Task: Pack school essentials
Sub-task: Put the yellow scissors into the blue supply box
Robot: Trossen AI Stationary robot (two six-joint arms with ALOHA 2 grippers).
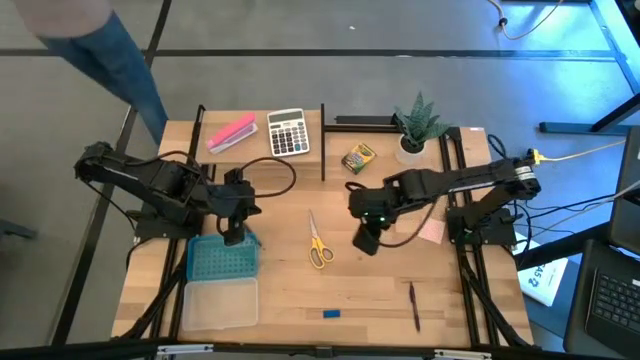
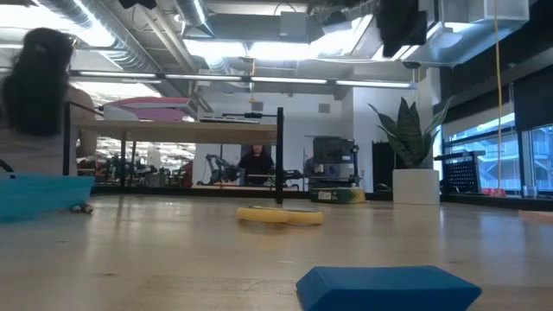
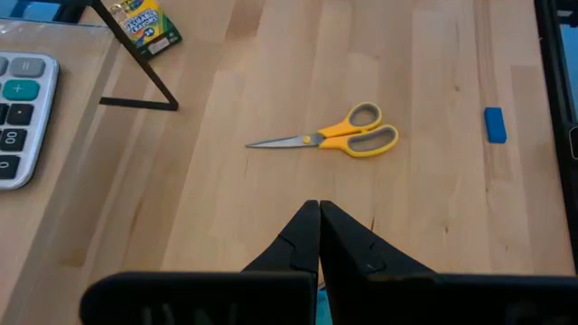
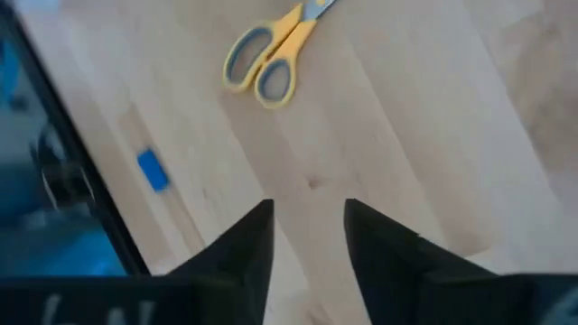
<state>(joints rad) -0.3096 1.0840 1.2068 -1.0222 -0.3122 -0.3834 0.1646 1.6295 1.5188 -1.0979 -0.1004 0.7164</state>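
The yellow-handled scissors lie flat on the wood between both arms, also seen as scissors and scissors. The yellow-green crayon box rests near the far edge. The tiny blue eraser and the dark-red pen lie near the near edge. I see no pencil. My left gripper is shut and hovers over the far edge of the teal tray. My right gripper is open and hovers to the right of the scissors' handles, touching nothing.
A grey calculator and a pink block sit at the far left. A potted plant stands far right; a pink note lies under the right arm. A clear lid lies near the tray. A person's blue-clad limb shows beyond the table.
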